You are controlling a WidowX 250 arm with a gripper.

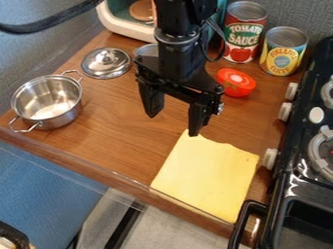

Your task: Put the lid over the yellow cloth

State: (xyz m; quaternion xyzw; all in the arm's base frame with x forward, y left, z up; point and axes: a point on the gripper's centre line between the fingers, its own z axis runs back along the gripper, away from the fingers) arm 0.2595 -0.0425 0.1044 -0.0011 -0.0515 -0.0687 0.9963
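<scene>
My gripper (173, 124) hangs down over the middle of the wooden counter, its two fingers spread apart with nothing between them. The silver lid (106, 62), round with a knob on top, lies on the counter at the upper left, to the left of the gripper. Flat near the counter's front edge is the yellow cloth (207, 175), below and to the right of the gripper; one fingertip stands close to its top corner in the view.
A steel pot (47, 101) with two handles stands at the left. Behind are a red tomato piece (236, 82), a tomato sauce can (243, 33), a pineapple can (284, 51) and a white and green box (121, 23). The black stove (297, 183) borders the counter's right side.
</scene>
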